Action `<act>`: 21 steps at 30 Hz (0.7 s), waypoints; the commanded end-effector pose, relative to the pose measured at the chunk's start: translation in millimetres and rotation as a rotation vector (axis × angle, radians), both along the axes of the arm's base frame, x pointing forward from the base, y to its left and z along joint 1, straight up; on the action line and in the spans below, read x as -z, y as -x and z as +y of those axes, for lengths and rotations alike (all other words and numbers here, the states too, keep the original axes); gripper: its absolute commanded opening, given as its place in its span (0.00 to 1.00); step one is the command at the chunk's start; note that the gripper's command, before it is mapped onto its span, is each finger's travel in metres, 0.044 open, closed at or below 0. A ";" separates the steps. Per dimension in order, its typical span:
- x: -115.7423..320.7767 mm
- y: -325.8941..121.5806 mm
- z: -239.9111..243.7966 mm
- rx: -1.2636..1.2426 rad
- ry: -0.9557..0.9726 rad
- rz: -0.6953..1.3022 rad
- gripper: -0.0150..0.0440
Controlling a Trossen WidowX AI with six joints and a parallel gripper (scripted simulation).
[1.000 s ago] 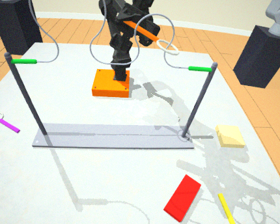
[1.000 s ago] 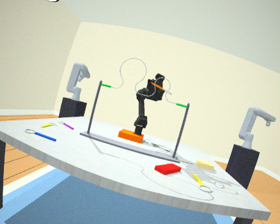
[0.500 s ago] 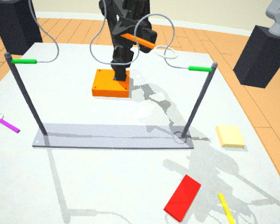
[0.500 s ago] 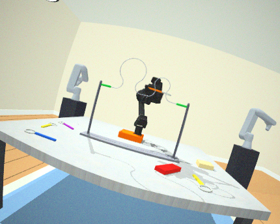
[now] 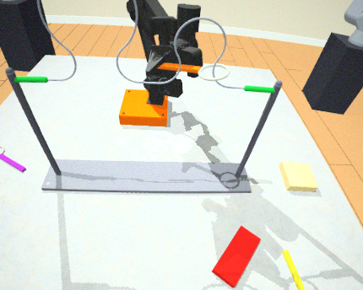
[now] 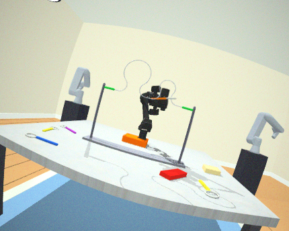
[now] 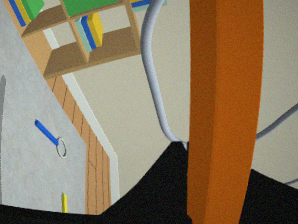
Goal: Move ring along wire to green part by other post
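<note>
My gripper (image 5: 190, 68) (image 7: 183, 152) is shut on the orange handle (image 5: 174, 67) (image 6: 161, 99) (image 7: 225, 100), which lies nearly level. The pale ring (image 5: 229, 72) is at the handle's right end in the top view, around the last dip of the grey wire (image 5: 225, 42) (image 6: 137, 60) (image 7: 155, 85) beside the right loop; whether they touch is unclear. The right green part (image 5: 259, 89) (image 6: 187, 108) is a little right of and below the ring. The left green part (image 5: 31, 79) (image 6: 109, 88) is at the far post. The ring is outside the wrist view.
The right loop crosses in front of the handle in the top view. Posts (image 5: 36, 126) (image 5: 258, 131) stand on a grey base (image 5: 115, 174). An orange box (image 5: 142, 110) is at the arm's foot. A red block (image 5: 237, 257) and a cream block (image 5: 298, 176) lie on the table.
</note>
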State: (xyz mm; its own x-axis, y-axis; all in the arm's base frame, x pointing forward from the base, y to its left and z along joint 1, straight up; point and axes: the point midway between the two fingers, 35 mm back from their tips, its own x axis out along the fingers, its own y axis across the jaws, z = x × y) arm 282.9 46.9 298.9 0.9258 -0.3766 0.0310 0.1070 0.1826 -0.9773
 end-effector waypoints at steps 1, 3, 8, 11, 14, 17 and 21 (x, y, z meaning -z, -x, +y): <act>14.5 0.2 3.2 0.005 -0.087 0.014 0.00; 22.0 0.5 5.8 0.004 -0.136 0.022 0.00; 40.2 -5.8 11.6 -0.050 -0.254 0.017 0.00; 49.6 -8.5 15.8 -0.074 -0.317 0.015 0.00; 58.3 -8.4 21.3 -0.078 -0.381 0.021 0.00; 67.8 -7.8 28.3 -0.080 -0.453 0.028 0.00; 78.8 -6.7 38.0 -0.080 -0.543 0.038 0.00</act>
State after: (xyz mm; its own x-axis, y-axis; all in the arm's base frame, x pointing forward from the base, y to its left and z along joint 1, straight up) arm 289.6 78.0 228.7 0.9507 -0.2683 -0.1553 0.0490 0.6248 -0.7792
